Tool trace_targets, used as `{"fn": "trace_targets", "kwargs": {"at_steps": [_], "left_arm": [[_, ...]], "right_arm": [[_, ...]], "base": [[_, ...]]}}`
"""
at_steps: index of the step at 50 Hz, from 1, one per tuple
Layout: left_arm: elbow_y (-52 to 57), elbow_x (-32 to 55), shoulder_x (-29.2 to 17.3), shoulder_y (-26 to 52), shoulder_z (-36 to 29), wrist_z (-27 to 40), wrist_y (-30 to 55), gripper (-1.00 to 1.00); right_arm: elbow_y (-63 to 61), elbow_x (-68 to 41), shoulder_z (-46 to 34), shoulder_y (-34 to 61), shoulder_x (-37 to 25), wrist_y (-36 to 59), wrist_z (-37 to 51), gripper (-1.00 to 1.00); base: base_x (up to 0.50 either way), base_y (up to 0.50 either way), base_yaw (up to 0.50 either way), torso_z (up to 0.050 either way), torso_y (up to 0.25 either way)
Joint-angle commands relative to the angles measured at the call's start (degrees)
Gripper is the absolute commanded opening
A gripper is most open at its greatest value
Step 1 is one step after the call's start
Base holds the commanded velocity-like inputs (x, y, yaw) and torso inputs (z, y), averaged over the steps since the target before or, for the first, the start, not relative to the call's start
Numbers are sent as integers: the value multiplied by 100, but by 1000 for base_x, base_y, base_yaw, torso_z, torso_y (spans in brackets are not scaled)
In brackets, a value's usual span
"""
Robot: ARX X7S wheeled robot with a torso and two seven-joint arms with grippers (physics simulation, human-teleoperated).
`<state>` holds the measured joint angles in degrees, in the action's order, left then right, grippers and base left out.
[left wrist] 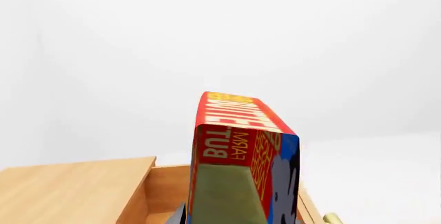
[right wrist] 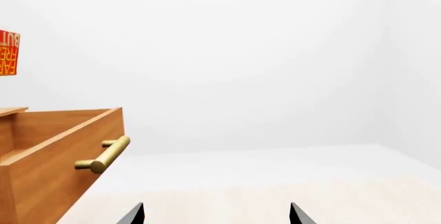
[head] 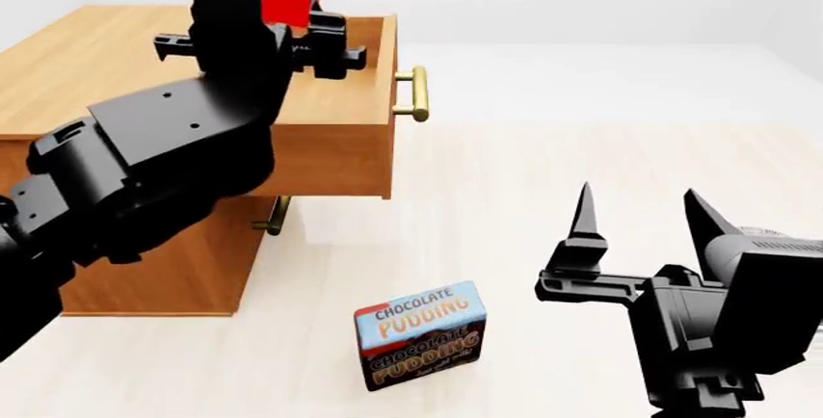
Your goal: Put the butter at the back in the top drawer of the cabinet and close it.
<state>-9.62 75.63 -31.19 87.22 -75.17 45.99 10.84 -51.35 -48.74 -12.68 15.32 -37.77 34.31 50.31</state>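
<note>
Holding butter [left wrist: 238, 146] above the open top drawer [head: 337, 148], left gripper [head: 277, 38] looks clamped. Right gripper [head: 639, 216] spread, empty. Pudding box [head: 422, 334] on floor by cabinet [head: 77, 71].

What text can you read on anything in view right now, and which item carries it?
"CHOCOLATE PUDDING", printed twice: blue-and-brown chocolate pudding box on the floor; a small line beneath is too blurred to read.
"BUTTER", seen upside down and partly cut off: red-orange rectangular butter box in the left gripper.
"FARM": same butter box; its yellow small print is unreadable.
</note>
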Motion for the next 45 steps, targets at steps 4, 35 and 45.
{"fn": "trace_targets", "kwargs": {"at_steps": [4, 35, 45], "left_arm": [[-428, 50, 490, 361, 191, 198, 280, -100], [-1913, 421, 1289, 361, 302, 545, 607, -100], [-2296, 559, 1441, 256, 390, 398, 588, -100]], "right_arm": [[37, 25, -6, -80, -31, -104, -82, 100], [20, -19, 280, -526, -275, -523, -299, 100], [102, 121, 238, -695, -227, -703, -423, 100]], "base": [[0, 0, 0, 0, 0], [0, 0, 0, 1, 2], [0, 0, 0, 0, 2]]}}
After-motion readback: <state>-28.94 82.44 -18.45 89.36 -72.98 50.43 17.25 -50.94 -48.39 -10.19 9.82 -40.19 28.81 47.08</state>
